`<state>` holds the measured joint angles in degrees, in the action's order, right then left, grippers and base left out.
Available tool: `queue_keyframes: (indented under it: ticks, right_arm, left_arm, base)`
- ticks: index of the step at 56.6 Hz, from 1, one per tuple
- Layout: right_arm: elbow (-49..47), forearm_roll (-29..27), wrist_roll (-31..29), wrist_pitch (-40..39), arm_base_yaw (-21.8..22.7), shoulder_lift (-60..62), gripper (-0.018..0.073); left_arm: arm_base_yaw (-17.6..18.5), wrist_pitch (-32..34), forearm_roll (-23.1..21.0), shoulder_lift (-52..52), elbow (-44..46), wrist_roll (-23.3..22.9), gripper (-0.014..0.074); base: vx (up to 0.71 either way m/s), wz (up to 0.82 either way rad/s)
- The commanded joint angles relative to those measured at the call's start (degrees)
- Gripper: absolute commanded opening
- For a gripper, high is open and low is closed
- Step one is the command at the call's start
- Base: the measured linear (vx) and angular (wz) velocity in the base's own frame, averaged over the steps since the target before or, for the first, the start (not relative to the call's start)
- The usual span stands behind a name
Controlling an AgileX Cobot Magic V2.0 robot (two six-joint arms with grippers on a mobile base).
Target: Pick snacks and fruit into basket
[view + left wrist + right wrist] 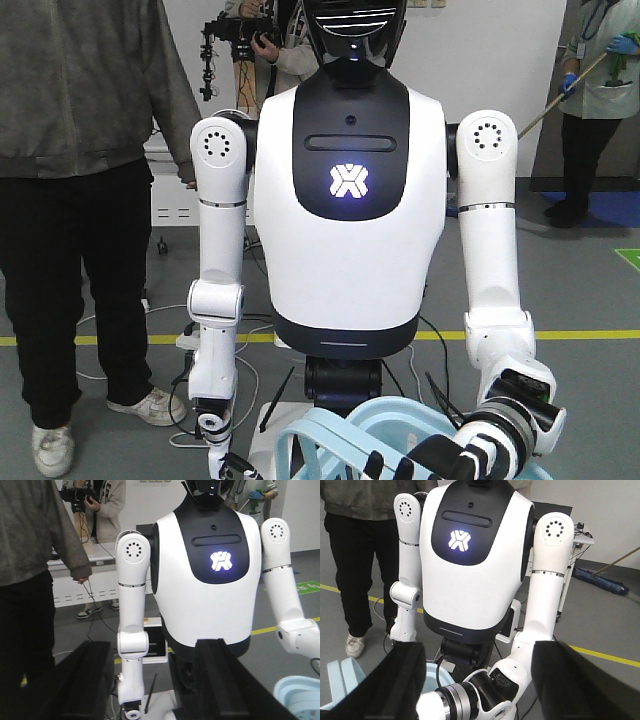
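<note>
— Where is the basket (pixel 345 428)?

— At the bottom edge of the front view, right in front of a white humanoid robot (pixel 350 250). Only its light blue rim and curved loop handles show. The left wrist view catches a pale blue corner at lower right, the right wrist view a corner at lower left. I cannot tell what it rests on or what lies inside.

— And the left pincer (pixel 152 644)?

— Two dark, blurred fingers (pixel 85 680) rise from the bottom of its own view, spread wide apart with nothing held between them. It points at the humanoid's chest.

— The right pincer (pixel 480 645)?

— Likewise parted, its fingers (pixel 580 680) wide and gripping nothing. It also faces the humanoid.

— What is the humanoid doing?

— It stands upright, with a glowing logo on its dark chest panel. One arm hangs straight down beside the basket. The other bends at the elbow, and its black hand (pixel 440 462) is over the basket's rim; whether it touches, I cannot tell.

— Anyone around?

— A person in a grey jacket (pixel 80 200) and black trousers stands just beside the humanoid. Behind it, someone holds a camera rig (pixel 235 40). Farther back, a person in blue gloves (pixel 600 90) holds a long pole. A yellow line (pixel 580 335) runs across the grey floor.
</note>
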<state>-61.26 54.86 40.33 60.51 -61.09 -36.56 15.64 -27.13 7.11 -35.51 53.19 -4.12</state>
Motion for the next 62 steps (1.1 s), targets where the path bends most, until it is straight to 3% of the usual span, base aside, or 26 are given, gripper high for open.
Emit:
queue_keyframes:
  ticks: [1, 12, 22, 34, 39, 62]
  right_arm:
    - [-1.24, 3.99, -0.13, -3.15, 0.27, -0.22, 0.0494]
    - [-1.24, 3.99, -0.13, -3.12, 0.27, -0.22, 0.0494]
    - [-1.24, 3.99, -0.13, -3.05, 0.27, -0.22, 0.0494]
    - [-1.24, 3.99, -0.13, -3.05, 0.27, -0.22, 0.0494]
    - [-1.24, 3.99, -0.13, -3.05, 0.27, -0.22, 0.0494]
    - [-1.24, 4.16, -0.13, -3.10, 0.27, -0.22, 0.0494]
  left_arm:
    - [-1.19, 6.66, 2.42, 1.73, -0.72, 0.42, 0.0424]
    - [-11.24, 20.33, -2.18, 13.05, -19.24, 0.71, 0.0198]
    - [-16.02, 29.75, -5.25, 24.71, -38.84, 0.71, -0.0009]
    - [-16.61, 35.36, -5.25, 36.06, -56.78, 0.46, -0.0008]
    - [-16.61, 30.34, -5.10, 36.74, -56.45, 0.49, -0.0008]
    - [-16.61, 29.93, -5.26, 36.46, -56.60, 0.49, -0.0008]
  base:
    - [0.00, 0.00]
    - [0.00, 0.00]
    - [0.00, 0.00]
    - [0.00, 0.00]
    - [0.00, 0.00]
    - [0.00, 0.00]
